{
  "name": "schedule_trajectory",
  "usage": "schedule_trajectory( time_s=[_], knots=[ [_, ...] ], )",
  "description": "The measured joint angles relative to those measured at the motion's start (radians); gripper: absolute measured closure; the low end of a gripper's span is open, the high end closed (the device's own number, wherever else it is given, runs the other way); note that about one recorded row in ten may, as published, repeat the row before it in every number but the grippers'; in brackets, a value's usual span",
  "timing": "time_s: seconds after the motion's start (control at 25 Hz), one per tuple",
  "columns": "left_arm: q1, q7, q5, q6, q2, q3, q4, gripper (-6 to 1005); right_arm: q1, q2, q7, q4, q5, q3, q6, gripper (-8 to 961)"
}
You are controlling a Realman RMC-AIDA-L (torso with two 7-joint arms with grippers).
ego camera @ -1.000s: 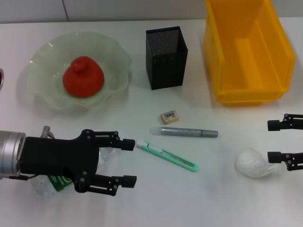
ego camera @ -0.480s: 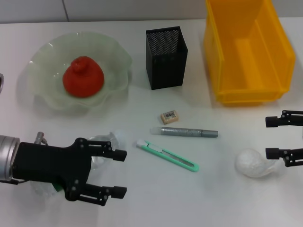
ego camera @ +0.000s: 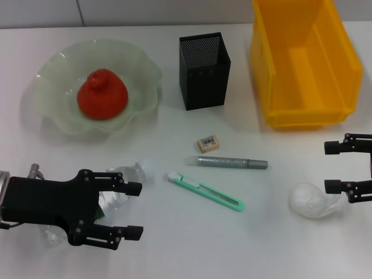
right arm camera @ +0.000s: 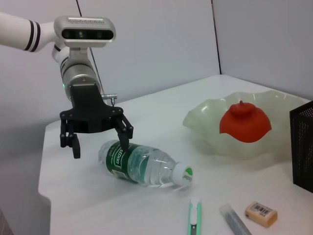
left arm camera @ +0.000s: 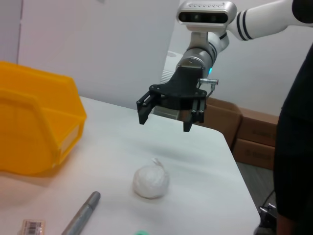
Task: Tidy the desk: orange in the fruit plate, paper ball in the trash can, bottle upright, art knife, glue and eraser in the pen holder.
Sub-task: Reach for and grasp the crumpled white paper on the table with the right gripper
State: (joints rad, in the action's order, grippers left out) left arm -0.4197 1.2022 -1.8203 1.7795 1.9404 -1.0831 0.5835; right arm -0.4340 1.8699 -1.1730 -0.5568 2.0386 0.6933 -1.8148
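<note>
So we've got both arms out over the desk [ego camera: 174, 244], and the step in hand looks like two pickups lining up at once. Our left gripper [ego camera: 131, 210] has its fingers spread wide and hangs over the bottle [right arm camera: 142, 166], which lies on its side right under and between them, cap [right arm camera: 183, 175] pointing out past the fingertips toward the art knife [ego camera: 206, 190]. Our right gripper [ego camera: 334, 167] is also spread apart and holding nothing, with the paper ball [ego camera: 311, 200] just beside its lower finger, a bit ahead of the tips. Next move for the left, we reckon: drop down, close on the bottle body and tip it upright. For the right: line up over the ball, pinch it, then carry it to the yellow bin [ego camera: 302, 64] just beyond. Farther ahead of the left fingers sit the knife, the glue pen [ego camera: 229, 162] and the eraser [ego camera: 207, 143], all loose on the desk, none in the pen holder [ego camera: 203, 72] yet. The orange [ego camera: 103, 94] already sits in the fruit plate [ego camera: 52, 116], well beyond the left gripper.
</note>
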Motion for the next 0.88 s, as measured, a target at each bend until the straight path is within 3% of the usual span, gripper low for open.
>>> schedule_trajectory(
  time_s=[0.4, 0.88],
  knots=[
    [0.022, -0.005, 0.000, 0.003, -0.005, 0.058, -0.001, 212, 0.000, 0.000, -0.001, 0.000, 0.000, 0.000, 0.000, 128],
    [0.022, -0.001, 0.001, 0.008, -0.003, 0.058, -0.001, 212, -0.002, 0.000, -0.001, -0.002, 0.000, 0.000, 0.000, 127]
  ],
)
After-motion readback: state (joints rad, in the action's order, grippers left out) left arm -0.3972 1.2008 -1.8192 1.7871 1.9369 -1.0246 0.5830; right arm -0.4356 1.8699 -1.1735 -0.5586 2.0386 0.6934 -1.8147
